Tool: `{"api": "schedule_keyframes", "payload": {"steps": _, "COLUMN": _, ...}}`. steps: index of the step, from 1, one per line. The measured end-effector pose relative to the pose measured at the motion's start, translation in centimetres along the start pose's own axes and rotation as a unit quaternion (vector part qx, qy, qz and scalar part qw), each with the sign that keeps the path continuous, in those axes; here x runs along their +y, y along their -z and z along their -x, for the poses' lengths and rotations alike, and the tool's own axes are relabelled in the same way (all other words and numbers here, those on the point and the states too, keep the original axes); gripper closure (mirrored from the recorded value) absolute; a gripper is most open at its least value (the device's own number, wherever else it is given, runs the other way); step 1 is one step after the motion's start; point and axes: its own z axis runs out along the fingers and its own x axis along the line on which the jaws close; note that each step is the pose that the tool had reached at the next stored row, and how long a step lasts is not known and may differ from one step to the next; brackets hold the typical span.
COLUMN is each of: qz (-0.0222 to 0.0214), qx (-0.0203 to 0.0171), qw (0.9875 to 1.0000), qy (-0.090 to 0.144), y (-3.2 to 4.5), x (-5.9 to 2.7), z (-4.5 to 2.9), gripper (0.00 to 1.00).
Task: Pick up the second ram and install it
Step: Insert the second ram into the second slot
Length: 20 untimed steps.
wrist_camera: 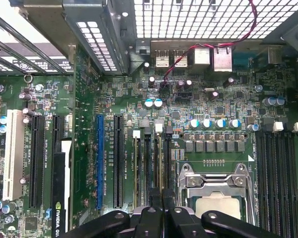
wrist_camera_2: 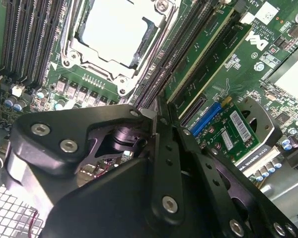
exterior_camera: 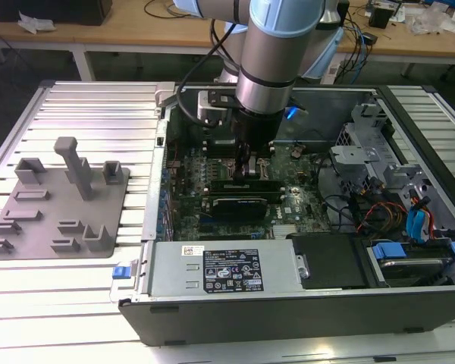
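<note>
Hovering over the green motherboard [wrist_camera: 223, 106], the black gripper [wrist_camera: 161, 206] has fingers pressed together. The thin green memory stick [wrist_camera_2: 201, 54] lies seated, its long axis parallel with the black slots [wrist_camera_2: 181, 44].

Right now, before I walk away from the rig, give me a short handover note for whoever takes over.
Gripper: down inside the open computer case, tip at the black memory slots beside the CPU socket.
Second ram: I cannot make it out for certain. The gripper body covers the spot it works on.
Done: the arm is at the slots. Whether the stick is seated cannot be told.
Left: check the stick is fully in its slot.
</note>
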Motion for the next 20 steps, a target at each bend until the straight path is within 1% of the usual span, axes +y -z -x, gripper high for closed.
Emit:
{"api": "schedule_keyframes", "payload": {"steps": 6, "qz": -0.0016, "qx": -0.0004, "qw": 1.0, "qy": 0.0, "y": -0.25, "x": -0.02, "z": 0.0, "gripper": 0.91}}
{"api": "schedule_keyframes", "payload": {"steps": 11, "qz": -0.0027, "qx": -0.0003, "qw": 1.0, "qy": 0.001, "y": -0.77, "x": 0.08, "z": 0.0, "gripper": 0.91}}
{"api": "schedule_keyframes", "payload": {"steps": 15, "qz": -0.0026, "qx": -0.0004, "qw": 1.0, "qy": 0.0, "y": -0.79, "x": 0.09, "z": 0.0, "gripper": 0.91}}
{"api": "schedule_keyframes", "payload": {"steps": 16, "qz": -0.0027, "qx": -0.0004, "qw": 1.0, "qy": 0.0, "y": -0.8, "x": 0.09, "z": 0.0, "gripper": 0.9}}
{"api": "schedule_keyframes", "payload": {"steps": 17, "qz": -0.0028, "qx": -0.0004, "qw": 1.0, "qy": 0.0, "y": -0.8, "x": 0.08, "z": 0.0, "gripper": 0.83}}
{"api": "schedule_keyframes", "payload": {"steps": 18, "qz": -0.0027, "qx": -0.0004, "qw": 1.0, "qy": 0.0, "y": -0.75, "x": 0.09, "z": 0.0, "gripper": 0.83}}
{"api": "schedule_keyframes", "payload": {"steps": 19, "qz": -0.0028, "qx": -0.0005, "qw": 1.0, "qy": 0.0, "y": -0.42, "x": 0.12, "z": 0.01, "gripper": 0.83}}
{"api": "schedule_keyframes", "payload": {"steps": 20, "qz": -0.0029, "qx": -0.0004, "qw": 1.0, "qy": 0.0, "y": 0.67, "x": 0.22, "z": 0.0, "gripper": 0.83}}
